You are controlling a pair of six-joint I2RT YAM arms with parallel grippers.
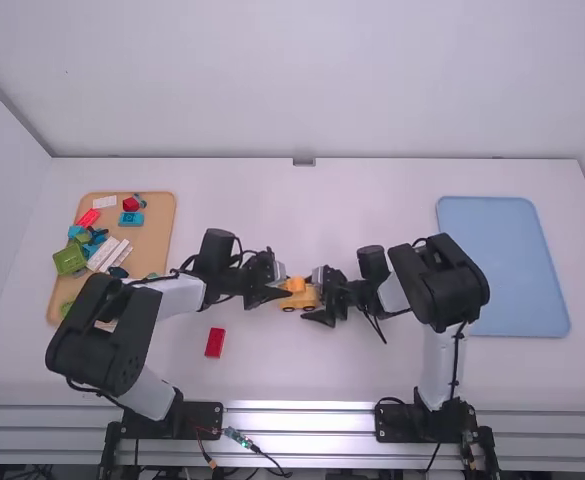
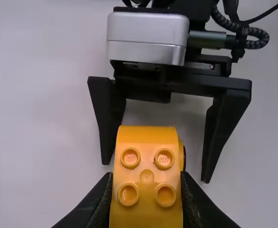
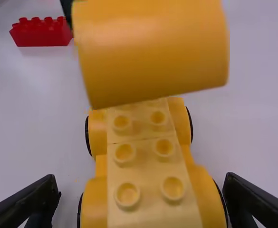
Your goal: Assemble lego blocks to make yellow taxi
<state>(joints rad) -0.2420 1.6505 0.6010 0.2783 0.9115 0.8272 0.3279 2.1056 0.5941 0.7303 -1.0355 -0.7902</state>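
Robotics lab bench, two mounted arms (image 1: 442, 365), white table (image 1: 372, 375), plain walls (image 1: 312, 80)

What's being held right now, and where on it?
The left hand grips the studded orange block by two opposite sides. The right hand, open around the toy car, grips nothing.

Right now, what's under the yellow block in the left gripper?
The yellow wheeled base, its near studs exposed in the right wrist view. The block hides its far end; studs there, and whether the two touch, can't be told.
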